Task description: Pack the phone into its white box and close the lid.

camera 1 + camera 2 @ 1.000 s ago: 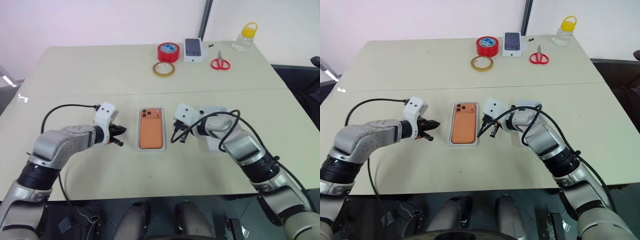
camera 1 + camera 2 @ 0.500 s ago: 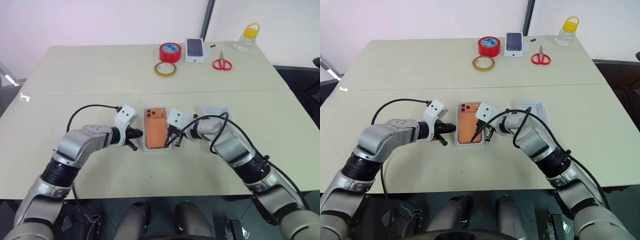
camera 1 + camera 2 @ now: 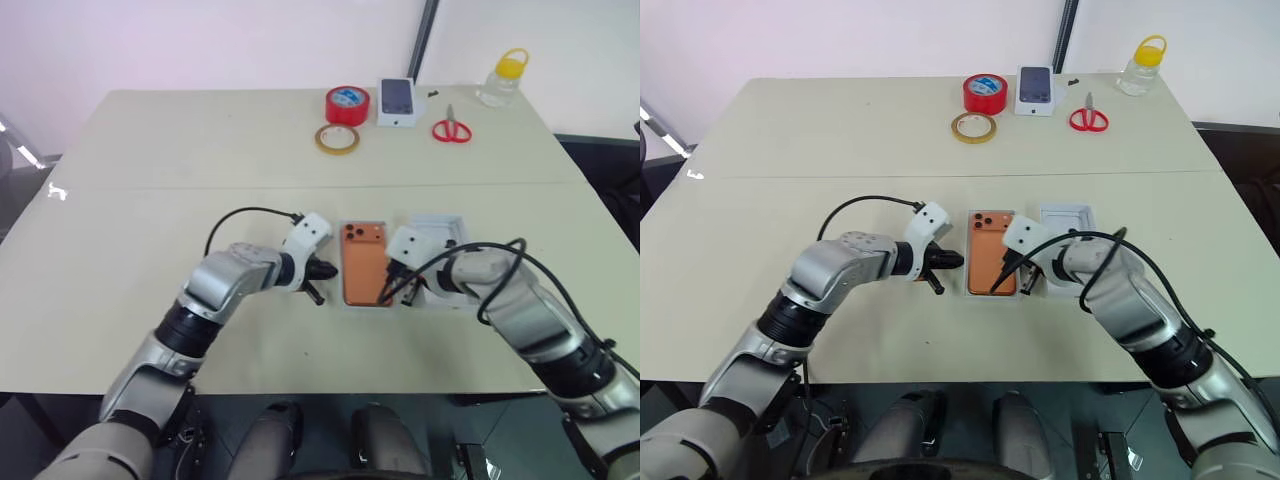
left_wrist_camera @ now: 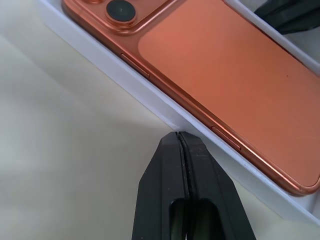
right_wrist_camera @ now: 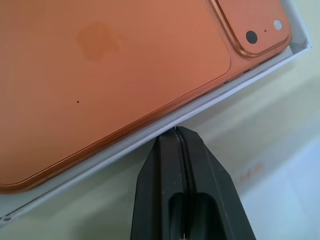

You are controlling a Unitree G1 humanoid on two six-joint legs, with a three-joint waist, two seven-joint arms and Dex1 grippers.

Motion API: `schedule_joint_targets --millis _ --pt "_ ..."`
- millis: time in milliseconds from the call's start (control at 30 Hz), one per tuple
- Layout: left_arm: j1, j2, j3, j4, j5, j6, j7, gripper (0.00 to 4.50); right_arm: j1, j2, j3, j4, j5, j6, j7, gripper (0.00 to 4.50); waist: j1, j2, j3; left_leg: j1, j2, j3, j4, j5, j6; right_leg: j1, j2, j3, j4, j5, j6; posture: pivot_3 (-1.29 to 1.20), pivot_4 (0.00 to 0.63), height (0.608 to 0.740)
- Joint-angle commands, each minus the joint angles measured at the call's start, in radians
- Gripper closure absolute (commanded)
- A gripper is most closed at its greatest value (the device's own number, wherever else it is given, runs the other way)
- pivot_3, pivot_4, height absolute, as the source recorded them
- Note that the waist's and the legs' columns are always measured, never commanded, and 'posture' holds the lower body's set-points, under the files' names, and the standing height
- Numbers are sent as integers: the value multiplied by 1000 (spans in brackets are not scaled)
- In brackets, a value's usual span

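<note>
Finding 1, change: compared with a second ago, the white box carrying the phone sits further to the right on the table. It now lies just beside the lid, where before there was a clear gap. The camera also shifted a little, but the box has closed on the lid by more than that accounts for. My left arm has followed it across.

Finding 2, end effectors: the left gripper has its fingers pressed together, tips against the outer wall of the box's left long side. The right gripper is likewise pressed together and holds nothing. Its tips are at the opposite long wall, in the narrow lane between box and lid.

Finding 3, task standing: the phone lies flat in the box, back up, lenses toward the top of the frame. I judge the packing done and the lid still to be fitted. Bringing the box alongside shortens the lid's carry.

Finding 4, edges and room: the right gripper sits close beside the lid's left long side, so it needs to back out before any pick. The centre left of the frame is bare. The red tape roll, tape ring, scissors and bottle sit well apart along the top
</note>
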State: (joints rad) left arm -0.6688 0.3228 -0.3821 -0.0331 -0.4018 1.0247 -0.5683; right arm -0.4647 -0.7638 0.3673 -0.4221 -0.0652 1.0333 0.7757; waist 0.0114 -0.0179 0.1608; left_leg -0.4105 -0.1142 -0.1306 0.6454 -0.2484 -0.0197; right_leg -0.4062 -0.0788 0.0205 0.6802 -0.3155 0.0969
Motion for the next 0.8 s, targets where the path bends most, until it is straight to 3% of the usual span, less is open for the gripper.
schedule_joint_targets --millis 33,500,667,767,800 --pt "0 -59 -67 -43 -26 10 -65 4456 18 1 -14 -108 44 17 17 4500 1 0 0 0 0 0 0 0 0 0 0 0 0 0 0 0 150 740" --pt "26 -31 -47 -85 3 42 -92 4456 42 -59 -51 -94 43 14 14 4500 1 0 0 0 0 0 0 0 0 1 0 0 0 0 0 0 150 740" --pt "53 31 -3 -103 10 32 -108 4456 39 -131 -120 -82 80 -15 54 4500 -1 0 0 0 0 0 0 0 0 0 0 0 0 0 0 0 150 740" --pt "77 87 19 -127 11 13 -137 4500 18 -160 -193 -84 138 2 95 3674 -6 0 0 0 1 0 0 0 0 0 0 0 0 0 0 0 150 740" --pt "94 118 27 -137 15 -11 -154 4500 4 -165 -225 -82 164 23 108 3159 -8 0 0 0 1 0 0 0 0 0 1 0 0 0 0 0 150 740"
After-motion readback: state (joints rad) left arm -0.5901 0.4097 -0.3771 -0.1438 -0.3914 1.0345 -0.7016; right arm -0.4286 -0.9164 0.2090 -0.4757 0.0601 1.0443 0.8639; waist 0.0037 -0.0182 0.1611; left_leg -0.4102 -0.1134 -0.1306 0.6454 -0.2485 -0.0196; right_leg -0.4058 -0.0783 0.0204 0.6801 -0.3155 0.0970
